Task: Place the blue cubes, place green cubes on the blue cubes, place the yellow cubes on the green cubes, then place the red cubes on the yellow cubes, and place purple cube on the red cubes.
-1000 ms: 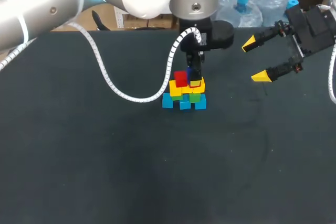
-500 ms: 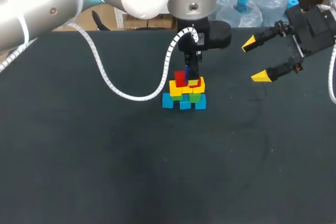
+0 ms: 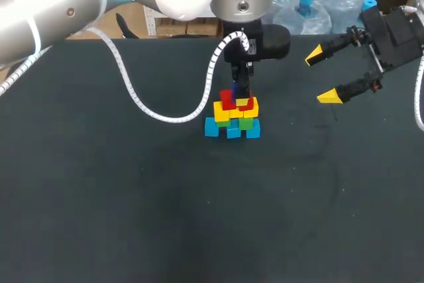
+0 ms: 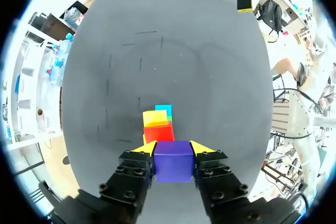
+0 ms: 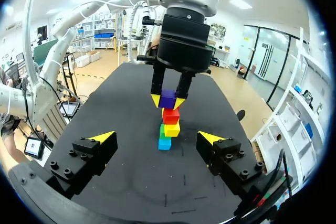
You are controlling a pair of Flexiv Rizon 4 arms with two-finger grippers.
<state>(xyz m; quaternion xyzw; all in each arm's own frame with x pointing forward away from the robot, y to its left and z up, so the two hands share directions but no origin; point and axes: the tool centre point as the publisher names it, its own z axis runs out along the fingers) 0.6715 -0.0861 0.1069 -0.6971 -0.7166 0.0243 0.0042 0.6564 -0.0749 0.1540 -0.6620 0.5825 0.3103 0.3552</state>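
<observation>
A small stack of cubes stands mid-table: blue cubes (image 3: 233,130) at the bottom, two green cubes (image 3: 246,122) on them, yellow cubes (image 3: 222,113) above and two red cubes (image 3: 228,100) on top. My left gripper (image 3: 240,91) hangs straight over the stack, shut on the purple cube (image 4: 173,160). In the right wrist view the purple cube (image 5: 168,98) sits right above a red cube (image 5: 170,115); whether they touch I cannot tell. My right gripper (image 3: 322,75) stands open and empty, well off to the stack's right.
The dark table (image 3: 132,203) holds nothing else near the stack. The left arm's white coiled cable (image 3: 139,107) droops over the table to the left of the stack.
The left gripper, still holding the purple cube, has shifted slightly left and back above the stack. The right arm has kept still.
</observation>
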